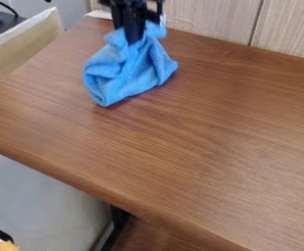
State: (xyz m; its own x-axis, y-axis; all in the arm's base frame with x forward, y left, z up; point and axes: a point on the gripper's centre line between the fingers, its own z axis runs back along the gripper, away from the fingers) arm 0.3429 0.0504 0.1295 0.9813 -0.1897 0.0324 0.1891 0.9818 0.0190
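Black end effector [134, 41] clenched on a bunched blue cloth [130, 70], near the far left part of a brown wood-grain worktop [200, 142], cloth hanging in loose folds below the grip, pale wood-grain panels [210, 19] behind

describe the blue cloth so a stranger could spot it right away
Find the brown table, then its upper left, near the pale panels. The black gripper there holds the cloth. It is the soft, bunched, bright blue thing against brown wood.

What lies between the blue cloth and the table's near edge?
Just bare wooden tabletop, as the camera view shows; the blue cloth is in the gripper.
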